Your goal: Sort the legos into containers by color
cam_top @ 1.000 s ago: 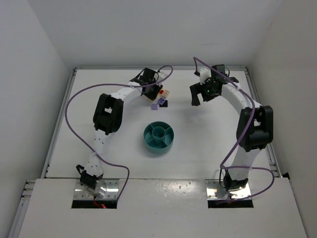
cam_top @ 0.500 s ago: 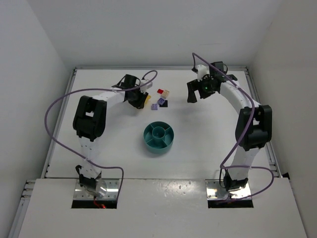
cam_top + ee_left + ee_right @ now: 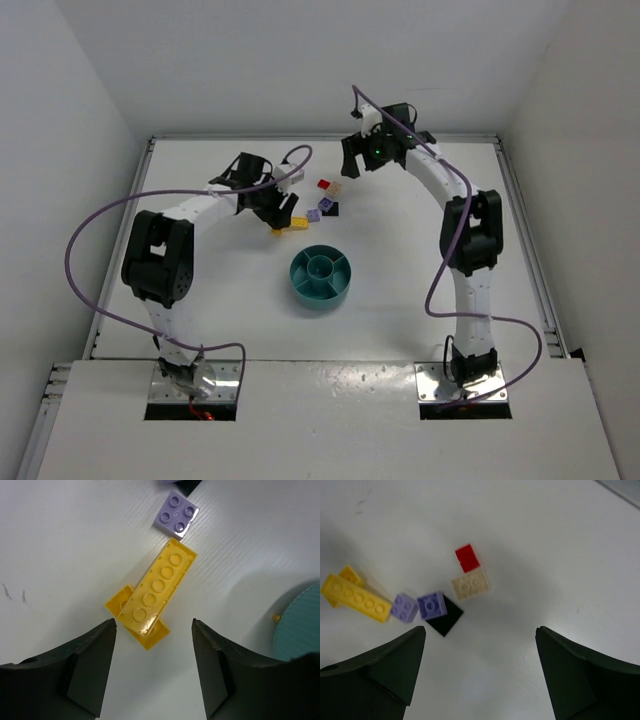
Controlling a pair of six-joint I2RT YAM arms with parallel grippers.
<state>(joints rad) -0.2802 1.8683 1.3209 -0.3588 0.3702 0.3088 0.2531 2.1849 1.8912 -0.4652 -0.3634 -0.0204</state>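
The round teal dish [image 3: 321, 277] stands mid-table, and its rim shows in the left wrist view [image 3: 300, 625]. Behind it lie a long yellow brick [image 3: 157, 587] across a smaller yellow one [image 3: 116, 603], a light purple brick [image 3: 176, 516], a darker purple brick [image 3: 432, 605] on a black plate [image 3: 446, 621], a beige brick [image 3: 470, 585] and a red brick [image 3: 468, 558]. My left gripper [image 3: 154, 625] is open, low over the yellow bricks' near end. My right gripper [image 3: 480, 630] is open and empty above the table, beside the beige and black pieces.
White walls close the table [image 3: 200, 280] at the back and sides. Purple cables loop from both arms. The left arm [image 3: 200, 210] reaches in from the left, and the right arm [image 3: 440, 185] arches over the back right.
My left gripper has moved a little toward the front and left and now sits over the yellow bricks, which lie a little nearer the dish. My right gripper has moved left toward the lego cluster.
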